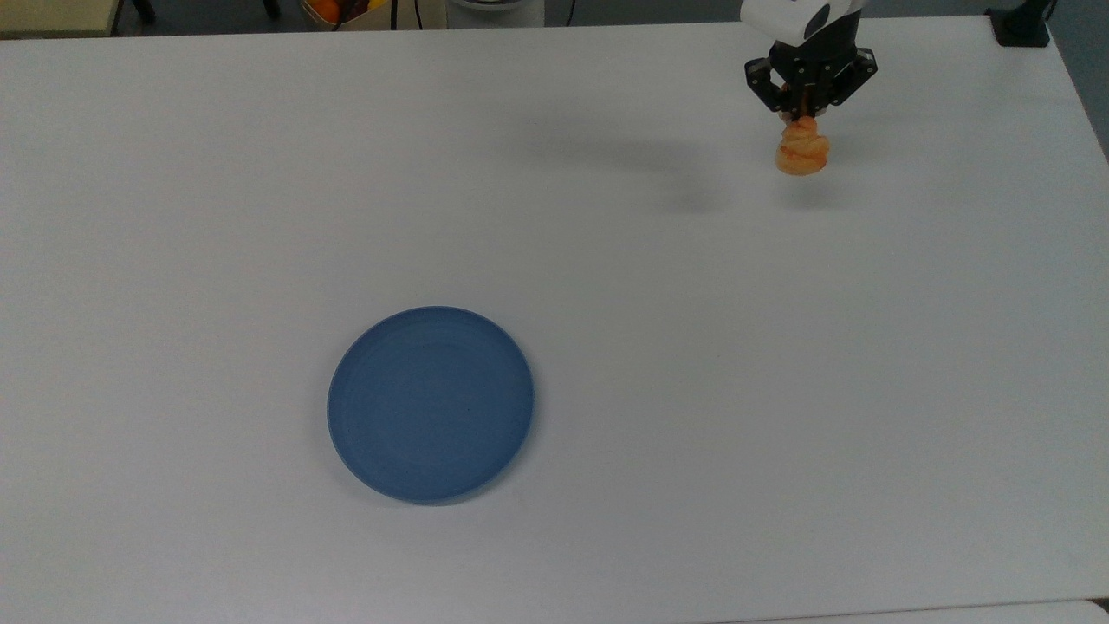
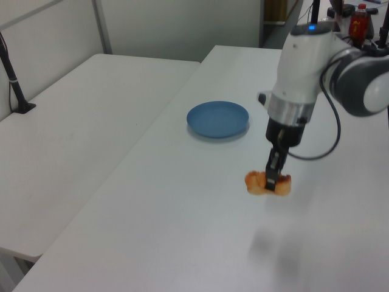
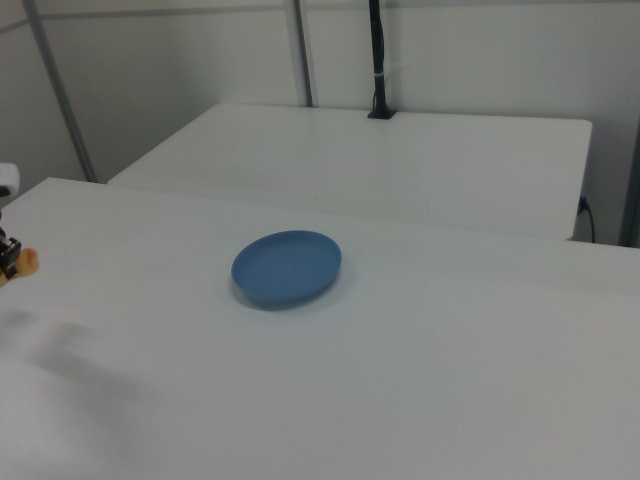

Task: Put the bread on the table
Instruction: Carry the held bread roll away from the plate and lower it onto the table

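The bread [image 1: 802, 149] hangs pinched in the gripper [image 1: 805, 114], fingers clamped around its middle, some way above the table [image 1: 780, 364], its shadow underneath. The blue plate [image 1: 431, 404] lies well apart from the gripper, bare.

The plate [image 1: 431, 404] lies on the desk [image 1: 173, 217]. In the top view, the bread [image 1: 802, 152] hangs in the pincer [image 1: 806, 113] far to the plate's upper right. It is above the desk.
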Robot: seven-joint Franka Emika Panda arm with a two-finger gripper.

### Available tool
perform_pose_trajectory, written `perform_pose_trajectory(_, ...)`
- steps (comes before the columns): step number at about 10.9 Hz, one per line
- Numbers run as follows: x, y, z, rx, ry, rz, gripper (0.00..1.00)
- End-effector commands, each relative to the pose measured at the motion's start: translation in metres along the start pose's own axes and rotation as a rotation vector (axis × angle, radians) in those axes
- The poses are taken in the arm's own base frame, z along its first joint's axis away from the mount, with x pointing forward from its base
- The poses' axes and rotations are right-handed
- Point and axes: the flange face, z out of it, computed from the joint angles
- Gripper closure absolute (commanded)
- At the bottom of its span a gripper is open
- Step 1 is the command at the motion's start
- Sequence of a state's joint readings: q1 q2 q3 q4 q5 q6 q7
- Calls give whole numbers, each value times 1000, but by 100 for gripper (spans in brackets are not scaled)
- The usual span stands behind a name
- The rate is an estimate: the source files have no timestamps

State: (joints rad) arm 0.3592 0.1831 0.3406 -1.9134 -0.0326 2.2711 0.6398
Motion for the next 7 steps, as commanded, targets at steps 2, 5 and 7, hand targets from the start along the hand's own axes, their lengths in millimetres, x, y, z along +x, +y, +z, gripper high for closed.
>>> perform_pose_trajectory(2,-37,-38,48,-58,-42,53,100)
perform_pose_trajectory(5,-69,-58,75,-107,-55,52,100)
perform_pose_trajectory(7,-88,-67,93,-122,-44,-17,100)
